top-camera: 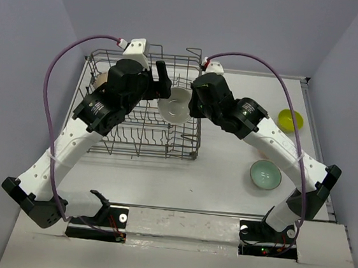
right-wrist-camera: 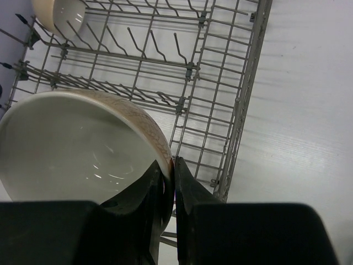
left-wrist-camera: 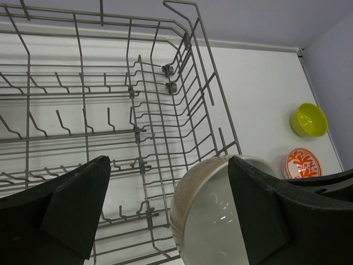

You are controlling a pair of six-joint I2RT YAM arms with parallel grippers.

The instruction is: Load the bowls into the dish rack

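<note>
Nearest the bases, a pale celadon green round bowl (top-camera: 265, 174) sits on the white table (top-camera: 219, 180), right of the large grey metal wire dish rack (top-camera: 146, 144). Further in, the right gripper (right-wrist-camera: 174, 171) is clamped on the rim of a cream-white round bowl (top-camera: 174, 104), held over the rack's right part. The left gripper (left-wrist-camera: 168, 165) hangs just beside it, jaws spread wide, holding nothing. An orange-red-and-white patterned bowl (left-wrist-camera: 303, 163) and a bright yellow-green bowl (top-camera: 290, 119) sit on the table to the right; a second cream-white bowl (right-wrist-camera: 58, 14) lies in the rack's far left corner
</note>
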